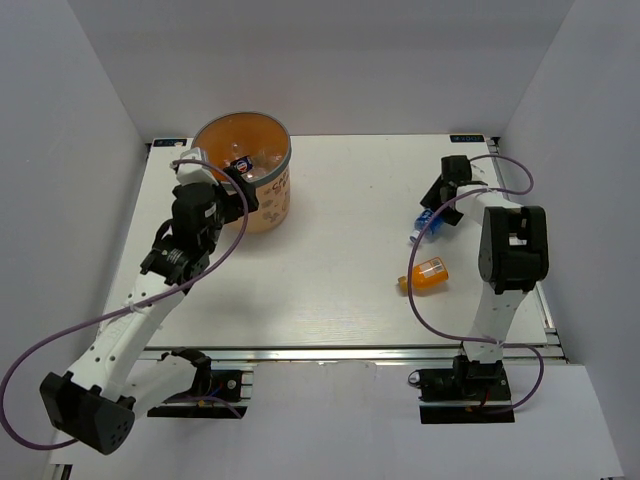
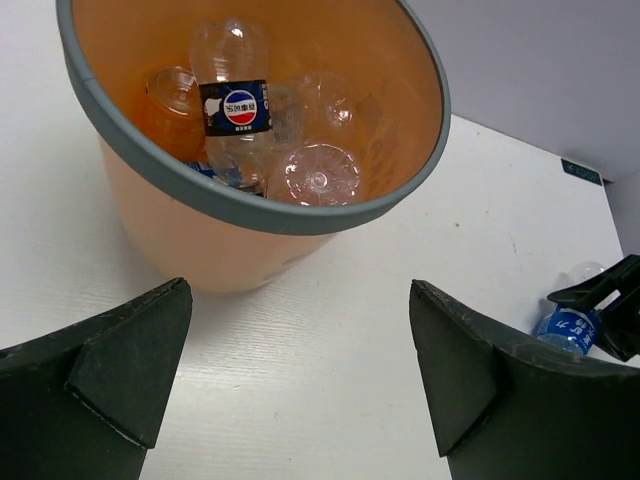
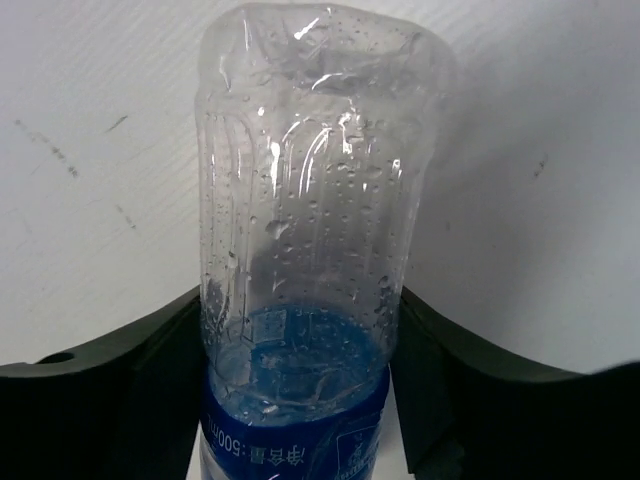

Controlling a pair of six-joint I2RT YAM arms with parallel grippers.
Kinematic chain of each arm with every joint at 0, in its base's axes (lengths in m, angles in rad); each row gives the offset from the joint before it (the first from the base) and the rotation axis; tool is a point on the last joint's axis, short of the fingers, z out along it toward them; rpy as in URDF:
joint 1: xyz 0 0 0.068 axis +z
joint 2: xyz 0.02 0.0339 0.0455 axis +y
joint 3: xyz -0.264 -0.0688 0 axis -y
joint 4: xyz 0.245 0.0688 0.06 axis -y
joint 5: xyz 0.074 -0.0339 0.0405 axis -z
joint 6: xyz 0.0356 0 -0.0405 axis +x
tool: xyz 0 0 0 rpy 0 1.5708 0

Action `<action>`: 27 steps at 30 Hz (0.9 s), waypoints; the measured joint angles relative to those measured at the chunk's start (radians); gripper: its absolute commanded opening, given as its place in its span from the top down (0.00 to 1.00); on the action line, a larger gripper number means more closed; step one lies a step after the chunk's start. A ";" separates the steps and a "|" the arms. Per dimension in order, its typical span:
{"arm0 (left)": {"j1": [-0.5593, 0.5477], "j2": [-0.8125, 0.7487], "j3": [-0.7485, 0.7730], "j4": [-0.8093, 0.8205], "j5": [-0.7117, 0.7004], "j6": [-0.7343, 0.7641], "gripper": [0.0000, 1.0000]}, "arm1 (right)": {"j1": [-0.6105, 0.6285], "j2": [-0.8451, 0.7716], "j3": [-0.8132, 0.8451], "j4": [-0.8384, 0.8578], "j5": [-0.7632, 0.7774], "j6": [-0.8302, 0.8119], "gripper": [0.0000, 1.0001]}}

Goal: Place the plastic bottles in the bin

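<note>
Clamping the blue-labelled bottle [image 3: 310,200] is the right claw [image 3: 300,335] — left claw [image 2: 300,300] gapes wide before the bin [image 2: 250,205].

bin [image 1: 275,200] sits far left on the tabletop [image 1: 340,300], with several bottles [image 2: 232,100] heaped inside it, overlapping. Left pincer [image 1: 238,178] hangs at the bin's near-left side, fingers wide apart, nothing between them. Right half: far bottle [image 1: 424,226] is between the right pincer [image 1: 436,218] fingers, both touching it. Stubby bottle [image 1: 430,275] lies just near of it, apart, left of the right arm.
</note>
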 measured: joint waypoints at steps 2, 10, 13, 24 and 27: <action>0.000 -0.031 -0.011 0.000 -0.003 -0.005 0.02 | 0.000 -0.012 0.000 0.014 -0.026 -0.029 0.39; 0.000 -0.070 -0.038 0.030 0.079 -0.013 0.02 | 0.016 -0.251 -0.071 0.242 -0.410 -0.309 0.45; 0.000 -0.047 -0.040 0.080 0.211 -0.016 0.02 | 0.047 -0.383 -0.126 0.335 -0.631 -0.432 0.45; -0.127 0.137 -0.040 0.368 0.570 -0.079 0.02 | 0.251 -0.659 -0.360 0.508 -1.117 -0.619 0.50; -0.222 0.184 -0.040 0.416 0.564 -0.078 0.02 | 0.284 -0.670 -0.363 0.526 -1.135 -0.600 0.50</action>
